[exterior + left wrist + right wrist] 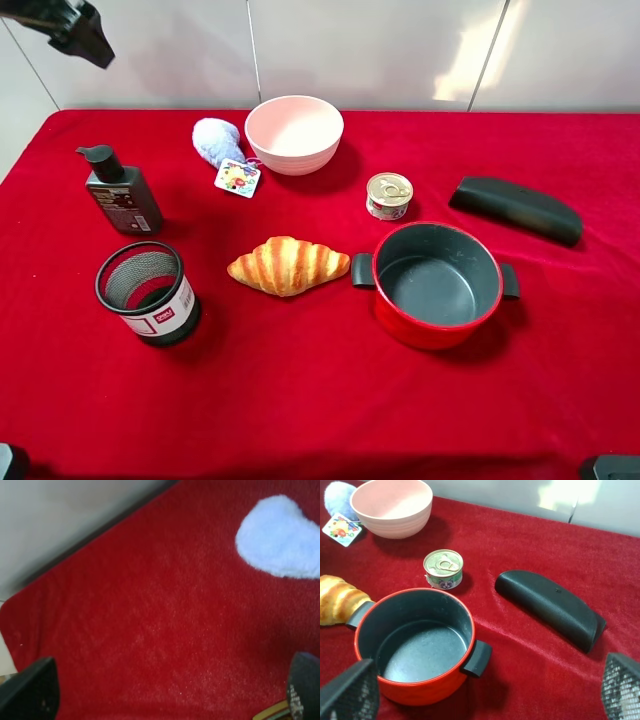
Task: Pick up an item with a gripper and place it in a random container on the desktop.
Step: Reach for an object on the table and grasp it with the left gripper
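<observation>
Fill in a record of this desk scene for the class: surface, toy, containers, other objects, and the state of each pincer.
surface: desktop covered in red cloth
toy: pale blue plush toy with tag, lying on the cloth beside the pink bowl
containers: pink bowl, red pot, black mesh cup, all empty
other objects: croissant, pump bottle, tin can, black case
left pincer: open, holding nothing, over cloth near the toy
right pincer: open, holding nothing, near the red pot
</observation>
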{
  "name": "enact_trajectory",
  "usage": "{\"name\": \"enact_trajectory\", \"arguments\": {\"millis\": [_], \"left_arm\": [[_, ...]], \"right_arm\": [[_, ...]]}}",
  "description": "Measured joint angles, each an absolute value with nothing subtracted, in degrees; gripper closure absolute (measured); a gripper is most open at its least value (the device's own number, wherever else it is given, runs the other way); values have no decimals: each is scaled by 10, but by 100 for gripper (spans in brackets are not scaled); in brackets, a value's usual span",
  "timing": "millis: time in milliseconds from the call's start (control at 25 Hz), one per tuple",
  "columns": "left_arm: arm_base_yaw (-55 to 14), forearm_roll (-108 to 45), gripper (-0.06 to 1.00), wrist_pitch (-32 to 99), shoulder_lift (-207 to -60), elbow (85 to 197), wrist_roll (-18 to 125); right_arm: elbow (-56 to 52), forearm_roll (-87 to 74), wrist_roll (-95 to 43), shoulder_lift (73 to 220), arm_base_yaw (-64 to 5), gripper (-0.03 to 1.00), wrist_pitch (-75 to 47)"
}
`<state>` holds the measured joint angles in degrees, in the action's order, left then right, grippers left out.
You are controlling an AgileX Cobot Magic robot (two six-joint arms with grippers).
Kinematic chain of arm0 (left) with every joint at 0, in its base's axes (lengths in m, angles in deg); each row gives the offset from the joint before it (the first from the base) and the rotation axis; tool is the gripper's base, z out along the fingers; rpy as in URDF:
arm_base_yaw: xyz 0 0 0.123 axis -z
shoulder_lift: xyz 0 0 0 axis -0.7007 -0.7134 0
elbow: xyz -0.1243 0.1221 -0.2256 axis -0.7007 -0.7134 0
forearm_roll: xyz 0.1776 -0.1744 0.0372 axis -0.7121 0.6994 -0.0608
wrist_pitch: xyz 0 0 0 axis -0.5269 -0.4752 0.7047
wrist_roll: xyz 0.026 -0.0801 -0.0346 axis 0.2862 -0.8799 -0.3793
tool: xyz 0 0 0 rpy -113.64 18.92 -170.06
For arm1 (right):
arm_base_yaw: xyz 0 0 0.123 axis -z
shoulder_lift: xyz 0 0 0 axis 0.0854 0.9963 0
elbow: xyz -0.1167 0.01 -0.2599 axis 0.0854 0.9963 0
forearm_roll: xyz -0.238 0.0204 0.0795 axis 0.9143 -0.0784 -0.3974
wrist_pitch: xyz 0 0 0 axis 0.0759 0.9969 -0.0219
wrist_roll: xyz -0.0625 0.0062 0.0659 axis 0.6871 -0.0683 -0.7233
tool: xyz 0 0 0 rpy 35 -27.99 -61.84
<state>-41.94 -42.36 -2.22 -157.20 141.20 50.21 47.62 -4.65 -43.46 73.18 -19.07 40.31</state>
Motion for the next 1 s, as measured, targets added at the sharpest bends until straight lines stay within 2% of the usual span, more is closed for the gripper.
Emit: {"name": "enact_trajectory", "arguments": {"millis": [200,600,1000], "left_arm": [[-410,-424,7,9,-1610,1415,515],[-338,-424,7,73,-1655,1422,533],[-274,-424,7,80,-1655,1422,526]], "right_arm": [[476,-46,-435,732,-191,27,403],[476,-46,-435,732,-191,27,403],[476,-46,-435,732,-191,27,403]]}}
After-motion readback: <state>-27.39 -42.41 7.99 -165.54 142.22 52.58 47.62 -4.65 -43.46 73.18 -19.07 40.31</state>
